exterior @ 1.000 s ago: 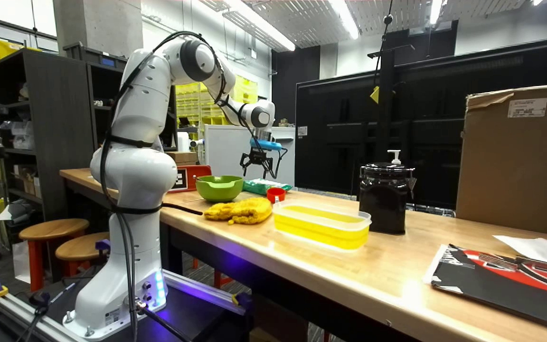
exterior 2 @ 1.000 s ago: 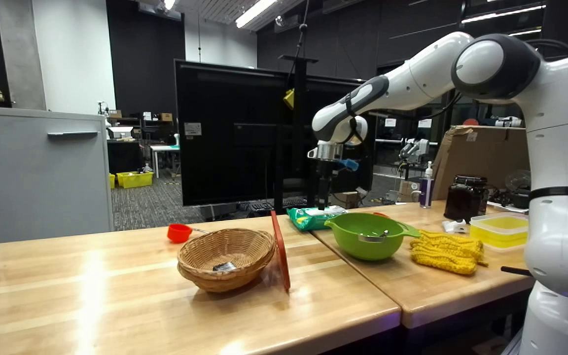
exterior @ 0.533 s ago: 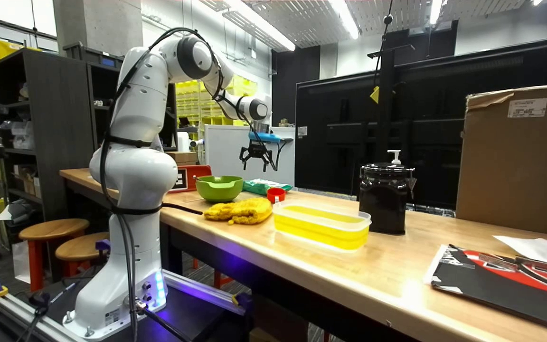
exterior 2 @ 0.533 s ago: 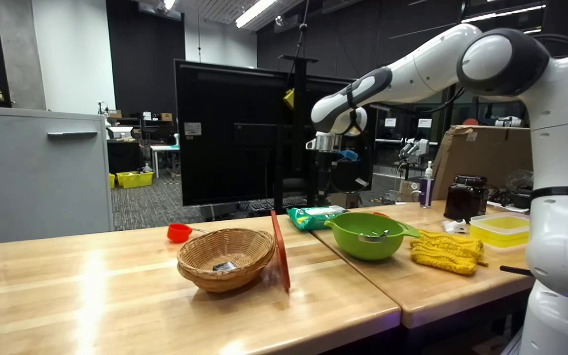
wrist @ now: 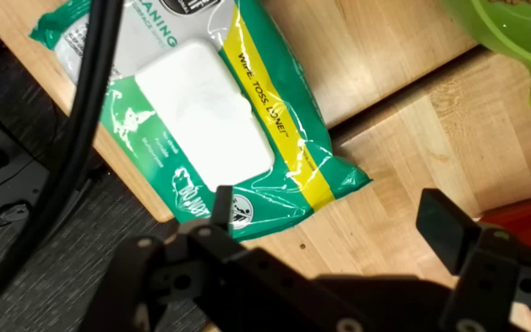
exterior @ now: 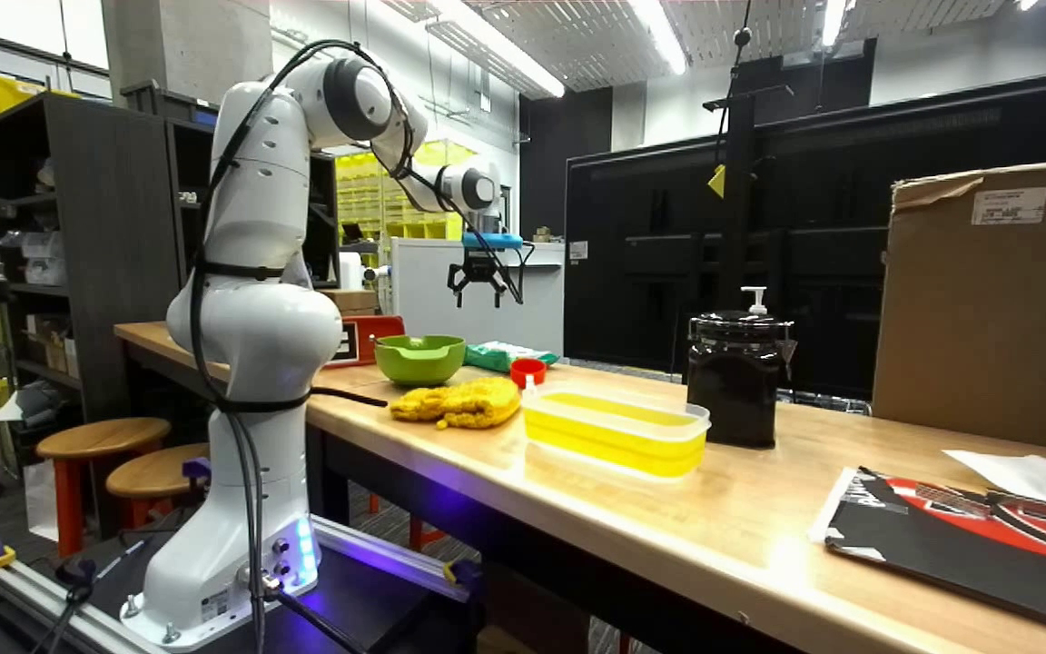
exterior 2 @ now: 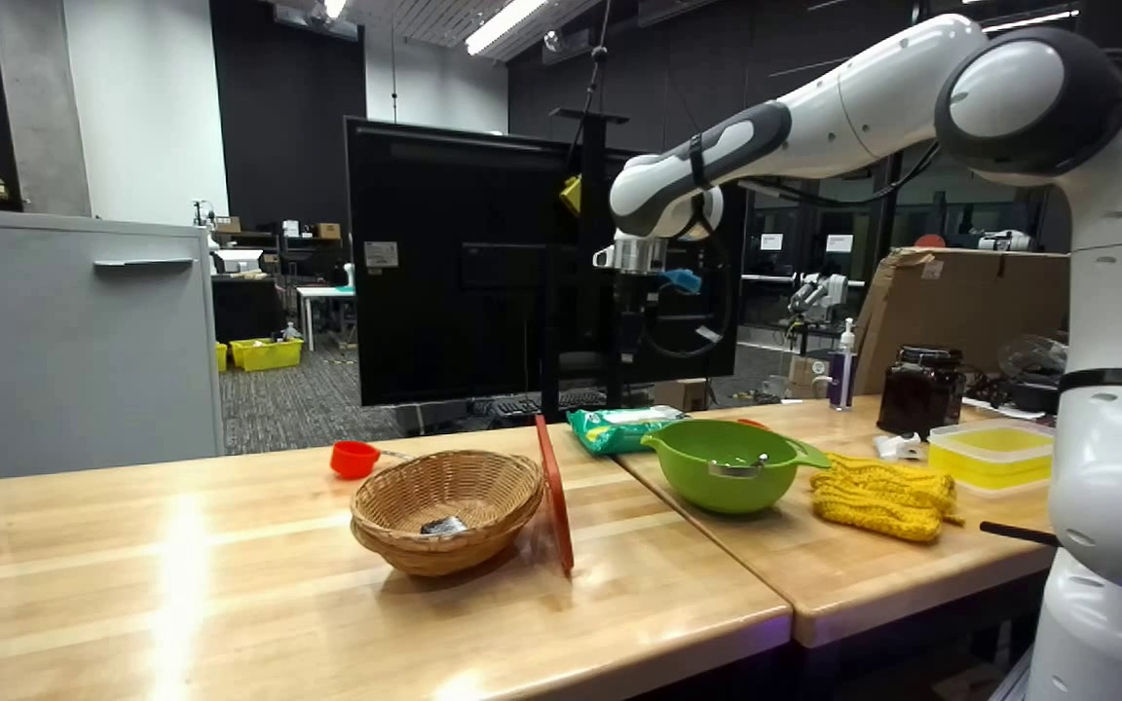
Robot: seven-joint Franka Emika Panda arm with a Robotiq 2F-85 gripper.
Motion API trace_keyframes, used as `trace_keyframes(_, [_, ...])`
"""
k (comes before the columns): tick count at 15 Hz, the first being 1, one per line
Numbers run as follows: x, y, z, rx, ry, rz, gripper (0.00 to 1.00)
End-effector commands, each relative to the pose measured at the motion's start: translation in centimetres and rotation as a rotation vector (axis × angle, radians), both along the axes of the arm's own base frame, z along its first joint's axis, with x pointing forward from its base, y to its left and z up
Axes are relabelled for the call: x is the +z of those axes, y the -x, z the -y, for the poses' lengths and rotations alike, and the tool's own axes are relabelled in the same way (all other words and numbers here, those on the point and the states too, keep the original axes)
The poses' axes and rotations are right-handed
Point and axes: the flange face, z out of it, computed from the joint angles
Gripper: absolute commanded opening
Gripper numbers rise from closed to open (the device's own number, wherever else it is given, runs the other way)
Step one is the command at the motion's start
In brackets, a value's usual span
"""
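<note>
Empty end effector (exterior: 478, 299) up near a green-and-white plastic pk of cleaning wipes (wrist: 205, 115)
Your jaws stand wide apart w/ nothing btwn; you're in the air, not touching the pk, which lies flat on the wooden bench (exterior 2: 259, 594) near its edge; close by is a lime-green plastic bowl (exterior 2: 727, 498) w/ a spout, a shiny metal piece (exterior 2: 734, 470) inside; farther off, an oval wicker basket (exterior 2: 415, 557) holds a small dark item (exterior 2: 443, 527), ID unclear; progress as it shows: metal in bowl, dark item in basket, pk loose on the bench, no grip made.
</note>
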Motion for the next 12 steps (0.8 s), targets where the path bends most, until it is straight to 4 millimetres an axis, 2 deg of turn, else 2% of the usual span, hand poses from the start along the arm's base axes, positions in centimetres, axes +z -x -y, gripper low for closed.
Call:
trace_keyframes(1, [2.5,2.4,-1.9,0.006,0.042,0.035,1.0])
trace_keyframes(4, [4.2,4.1,-3.6,0.009,0.035,0.066,1.0])
trace_keyframes(5, [3.1,2.0,-2.9,0.012,0.018,0.044,1.0])
trace_keyframes(8, [4.1,3.2,-3.7,0.015,0.018,0.058,1.0])
trace_keyframes(12, [3.9,3.5,-3.6,0.013,0.018,0.054,1.0])
